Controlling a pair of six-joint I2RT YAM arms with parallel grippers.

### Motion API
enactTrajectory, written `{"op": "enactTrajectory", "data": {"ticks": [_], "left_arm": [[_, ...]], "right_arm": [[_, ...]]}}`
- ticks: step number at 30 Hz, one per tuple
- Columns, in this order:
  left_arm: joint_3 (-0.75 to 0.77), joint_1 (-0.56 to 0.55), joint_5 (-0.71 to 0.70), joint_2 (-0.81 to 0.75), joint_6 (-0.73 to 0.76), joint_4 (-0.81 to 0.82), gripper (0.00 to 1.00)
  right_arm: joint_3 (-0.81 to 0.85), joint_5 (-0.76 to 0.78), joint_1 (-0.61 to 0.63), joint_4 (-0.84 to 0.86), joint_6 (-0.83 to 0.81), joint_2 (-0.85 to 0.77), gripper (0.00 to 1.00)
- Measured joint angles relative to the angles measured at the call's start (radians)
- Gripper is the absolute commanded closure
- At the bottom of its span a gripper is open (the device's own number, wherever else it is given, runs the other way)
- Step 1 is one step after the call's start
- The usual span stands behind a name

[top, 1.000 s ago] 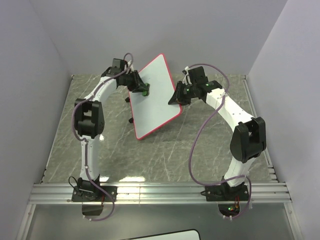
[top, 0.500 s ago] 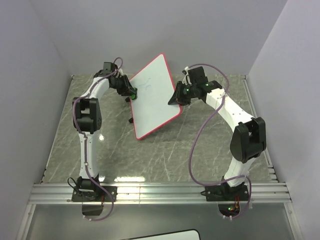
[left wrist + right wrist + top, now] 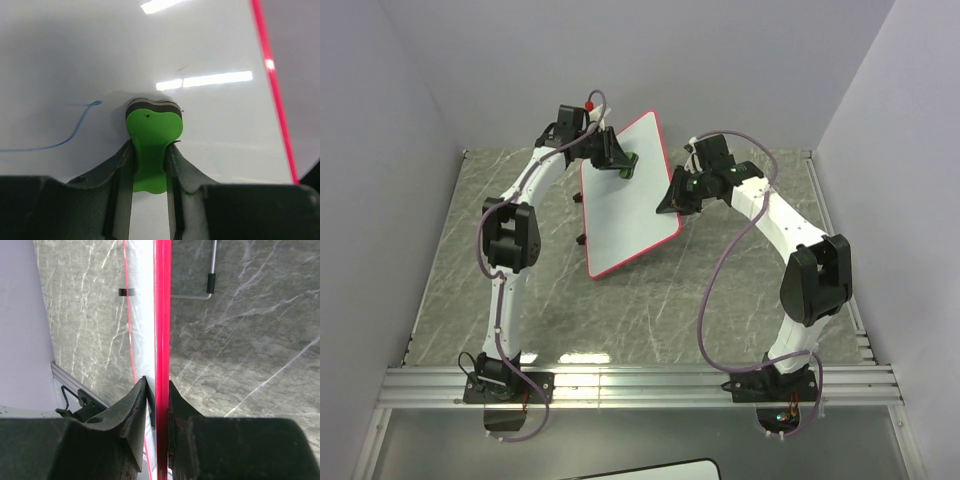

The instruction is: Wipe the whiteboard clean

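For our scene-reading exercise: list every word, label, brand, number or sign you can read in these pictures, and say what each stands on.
No readable text anywhere.
The whiteboard carries only a blue scribble: a loose line, not letters or numbers.
The green eraser shows one small dark dot, no brand or label.

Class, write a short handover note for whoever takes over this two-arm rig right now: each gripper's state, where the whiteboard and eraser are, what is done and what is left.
Left gripper: shut on the green eraser, which is pressed to the face of the whiteboard.
Right gripper: shut on the whiteboard's red edge, holding it tilted up.
Done: from above, the board face looks mostly clean.
Left: a blue stroke shows beside the eraser in the left wrist view and needs wiping.
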Motion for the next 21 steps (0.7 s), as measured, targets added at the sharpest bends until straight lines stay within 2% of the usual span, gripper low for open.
{"op": "enactTrajectory", "data": {"ticks": [4,8,13,21], "left_arm": [[-0.018,-0.002,0.115,0.000,-0.041,0.093,1.00],[-0.018,-0.002,0.134,0.004,-0.062,0.117,1.00],[0.042,0.017,0.064,0.044,-0.089,0.088,1.00],[0.111,0.118,-0.112,0.161,-0.067,-0.002,1.00]], "right_arm": [[0.000,0.008,0.007,0.000,0.003,0.000,1.00],[0.006,0.014,0.011,-0.009,0.003,0.001,1.00],[0.025,0.022,0.018,-0.023,0.002,0.008,1.00],[0.046,0.016,0.029,-0.048,0.003,0.022,1.00]]}}
